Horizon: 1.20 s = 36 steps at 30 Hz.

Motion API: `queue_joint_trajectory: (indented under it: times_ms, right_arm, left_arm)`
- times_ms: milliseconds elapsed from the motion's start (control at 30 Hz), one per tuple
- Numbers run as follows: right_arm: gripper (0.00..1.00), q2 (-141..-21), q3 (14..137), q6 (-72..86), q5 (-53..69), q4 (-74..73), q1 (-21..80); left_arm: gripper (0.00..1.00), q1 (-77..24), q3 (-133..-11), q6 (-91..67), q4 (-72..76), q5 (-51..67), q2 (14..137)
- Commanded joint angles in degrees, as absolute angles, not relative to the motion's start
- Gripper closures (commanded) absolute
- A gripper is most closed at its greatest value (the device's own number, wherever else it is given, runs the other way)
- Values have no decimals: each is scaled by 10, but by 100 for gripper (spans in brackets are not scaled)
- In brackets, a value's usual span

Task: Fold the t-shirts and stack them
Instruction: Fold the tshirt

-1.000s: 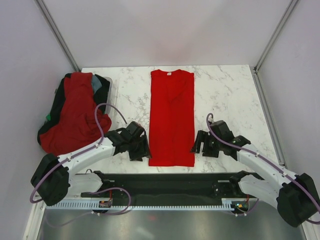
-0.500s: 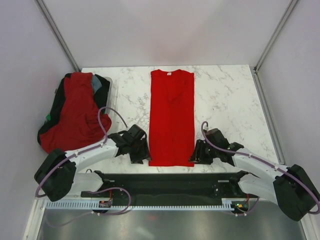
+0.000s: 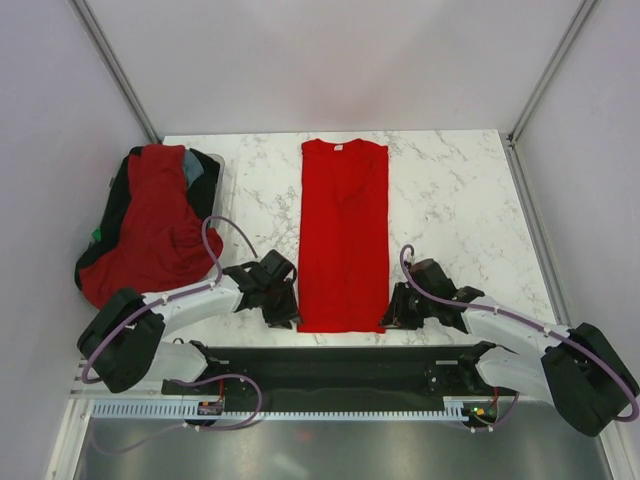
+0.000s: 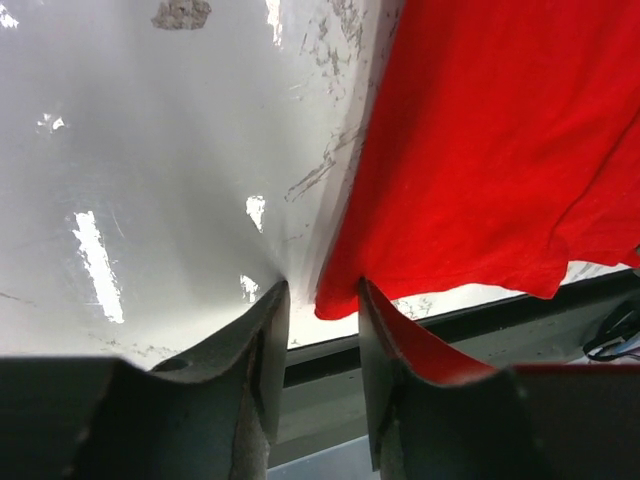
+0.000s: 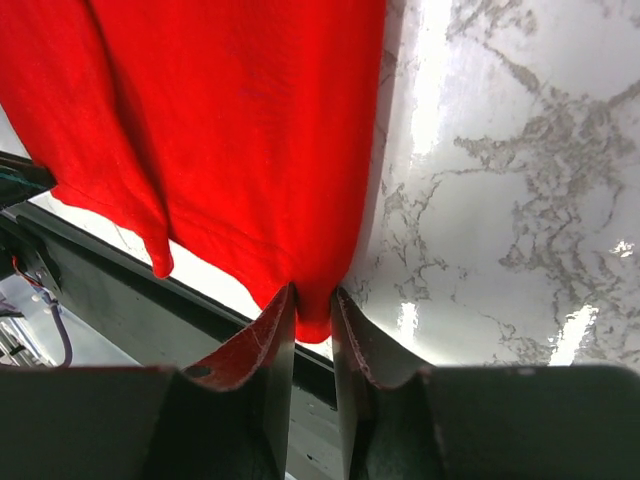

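A bright red t-shirt, folded into a long strip, lies flat in the middle of the marble table, with its small white neck label at the far end. My left gripper is low at its near left corner. In the left wrist view that gripper is open, with the corner of the t-shirt between the fingertips and a gap only on the left side. My right gripper is at the near right corner. In the right wrist view it is shut on the bunched corner of the t-shirt.
A dark bin at the left edge holds a heap of more t-shirts, with a dark red one on top and a grey-blue one behind. A black rail runs along the near table edge. Bare marble lies right of the shirt.
Both grippers came down at the shirt's near corners. Both pairs of jaws narrowed, and the right pair closed on its corner.
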<state>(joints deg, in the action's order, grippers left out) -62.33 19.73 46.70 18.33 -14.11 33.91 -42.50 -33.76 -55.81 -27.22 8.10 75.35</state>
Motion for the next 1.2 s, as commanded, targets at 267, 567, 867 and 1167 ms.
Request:
queue_joint_trajectory:
  times_ms: [267, 567, 867, 1167]
  right_arm:
    - [82, -637, 194, 448, 177, -144, 342]
    - [100, -577, 199, 457, 198, -203, 347]
    - [100, -567, 380, 425, 75, -354, 348]
    - [100, -768, 631, 317, 47, -373, 271]
  left_arm:
    - [98, -440, -376, -564, -248, 83, 802]
    - [98, -498, -377, -598, -297, 63, 718]
    - [98, -494, -553, -542, -440, 2, 702]
    - [98, -418, -787, -469, -521, -77, 847]
